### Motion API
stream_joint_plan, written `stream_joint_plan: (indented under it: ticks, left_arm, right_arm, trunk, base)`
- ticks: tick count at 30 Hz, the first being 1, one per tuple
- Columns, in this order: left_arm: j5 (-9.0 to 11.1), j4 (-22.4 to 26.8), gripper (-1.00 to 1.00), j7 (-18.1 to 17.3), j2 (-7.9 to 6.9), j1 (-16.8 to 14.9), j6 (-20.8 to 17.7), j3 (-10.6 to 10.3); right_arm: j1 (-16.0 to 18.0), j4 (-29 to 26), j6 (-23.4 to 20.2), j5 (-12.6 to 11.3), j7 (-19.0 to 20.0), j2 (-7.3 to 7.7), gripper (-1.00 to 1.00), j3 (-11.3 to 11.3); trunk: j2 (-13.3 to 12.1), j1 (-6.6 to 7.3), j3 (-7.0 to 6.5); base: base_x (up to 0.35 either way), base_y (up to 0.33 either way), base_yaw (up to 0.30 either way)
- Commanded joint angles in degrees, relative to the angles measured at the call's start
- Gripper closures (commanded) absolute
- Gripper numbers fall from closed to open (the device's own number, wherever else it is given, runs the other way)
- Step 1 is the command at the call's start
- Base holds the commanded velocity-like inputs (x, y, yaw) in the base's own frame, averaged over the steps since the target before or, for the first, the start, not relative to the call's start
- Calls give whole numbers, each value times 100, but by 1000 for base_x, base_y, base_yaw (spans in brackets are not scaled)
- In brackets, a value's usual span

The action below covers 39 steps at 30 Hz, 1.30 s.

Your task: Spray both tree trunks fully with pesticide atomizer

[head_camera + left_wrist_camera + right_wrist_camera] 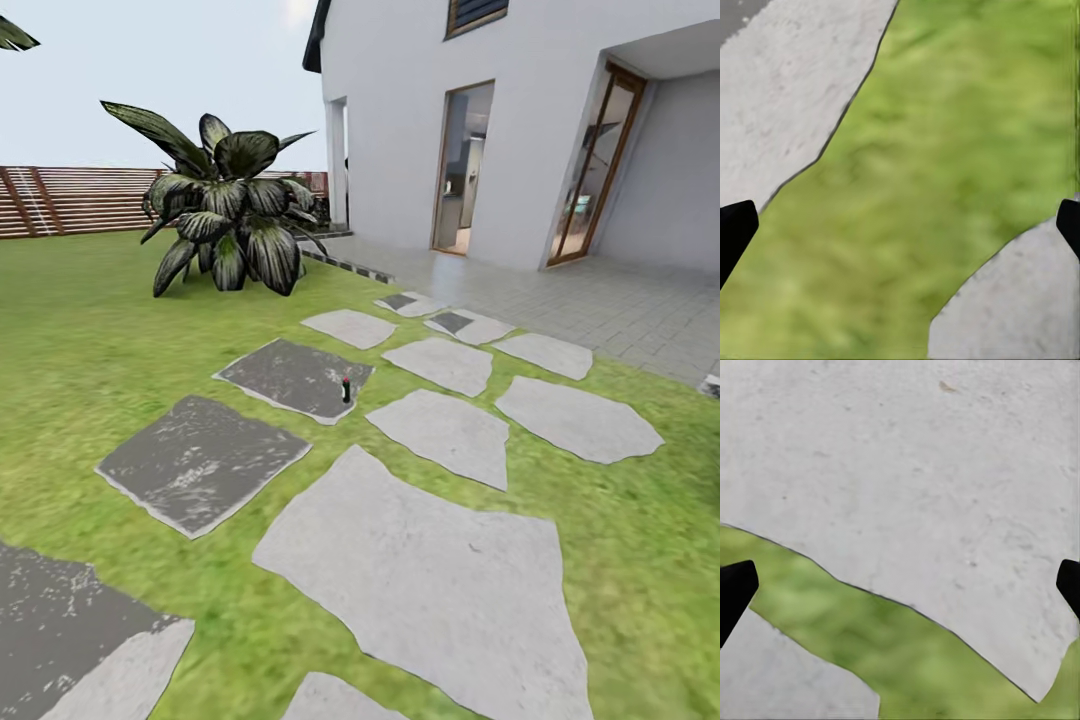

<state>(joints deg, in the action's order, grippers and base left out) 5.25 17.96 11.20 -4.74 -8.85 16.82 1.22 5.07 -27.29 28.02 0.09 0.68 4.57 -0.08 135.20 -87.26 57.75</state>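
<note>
left gripper spread open above grass between paving stones. ahead, the pesticide atomizer, a tiny dark bottle with a red top, stands upright on a dark stepping stone. right gripper open, empty, over pale stone.

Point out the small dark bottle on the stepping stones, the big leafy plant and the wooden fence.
small dark bottle (346, 389), head view, its upright body on a dark stone.
big leafy plant (228, 215), head view, middle of its leaf cluster.
wooden fence (75, 200), head view, its horizontal slats.
</note>
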Motion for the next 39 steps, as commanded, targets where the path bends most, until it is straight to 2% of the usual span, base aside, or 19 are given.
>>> stream_joint_plan:
  ticks: [1, 39]
  left_arm:
    - [55, -3, -100, -4, -1, -2, 23, -8]
    - [55, -3, -100, -4, -1, -2, 23, -8]
  right_arm:
    - [3, 5, 16, 0, 8, 0, -100, -1]
    - [3, 4, 18, 0, 11, 0, -100, -10]
  trunk:
    - [2, -2, 5]
    - [2, -2, 5]
  base:
    - [306, -132, 0]
    - [302, -135, 0]
